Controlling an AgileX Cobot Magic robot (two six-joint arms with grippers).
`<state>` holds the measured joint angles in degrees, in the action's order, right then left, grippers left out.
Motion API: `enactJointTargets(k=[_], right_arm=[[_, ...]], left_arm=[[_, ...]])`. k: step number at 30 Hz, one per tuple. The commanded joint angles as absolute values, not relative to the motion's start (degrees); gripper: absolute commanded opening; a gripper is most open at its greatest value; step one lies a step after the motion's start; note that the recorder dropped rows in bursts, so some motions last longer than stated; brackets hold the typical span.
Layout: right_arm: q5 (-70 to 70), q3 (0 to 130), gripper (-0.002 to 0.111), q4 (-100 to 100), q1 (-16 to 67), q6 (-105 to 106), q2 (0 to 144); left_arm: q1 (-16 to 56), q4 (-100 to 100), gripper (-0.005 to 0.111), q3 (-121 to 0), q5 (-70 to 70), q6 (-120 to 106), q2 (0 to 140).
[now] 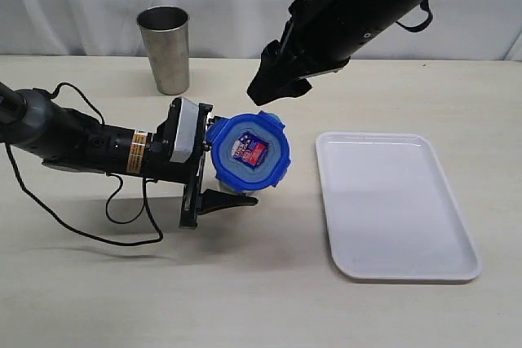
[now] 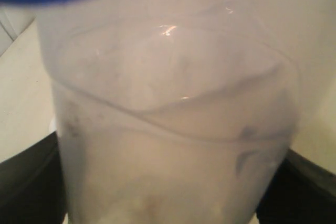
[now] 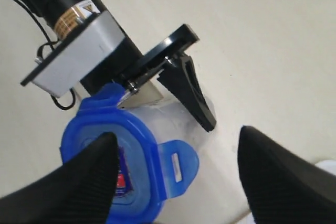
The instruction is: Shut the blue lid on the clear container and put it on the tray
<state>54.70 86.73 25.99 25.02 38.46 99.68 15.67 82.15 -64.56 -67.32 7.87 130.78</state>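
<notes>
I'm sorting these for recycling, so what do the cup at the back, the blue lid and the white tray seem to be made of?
Cup: likely steel, brushed grey with a dull sheen.
Blue lid: glossy moulded plastic, judging by its hinged flaps.
Tray: probably plastic, smooth white with soft reflections; could be melamine.

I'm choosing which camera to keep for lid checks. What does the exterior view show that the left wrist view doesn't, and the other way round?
Only the exterior view: the tray, the steel cup, the sticker on the blue lid, and the right gripper, open above it. Only the left wrist view: the clear container wall up close, cloudy, filling the frame between the left gripper's dark fingers. Both: the container with the blue lid on it.
</notes>
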Motion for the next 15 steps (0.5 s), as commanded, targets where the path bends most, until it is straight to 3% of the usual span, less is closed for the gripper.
enactJointTargets(k=[1,5,15], right_arm=[[58.3,86.5,0.045,27.8,24.8,38.2,100.5],[59.4,86.5,0.034,27.4,24.8,38.2,103.0],[60.1,86.5,0.036,26.3,24.8,39.4,105.7]], left_arm=[[15.7,81.8,0.0,-64.8,-69.3,7.6,130.2],[15.7,81.8,0.0,-64.8,-69.4,7.6,130.2],[15.7,81.8,0.0,-64.8,-69.4,7.6,130.2]])
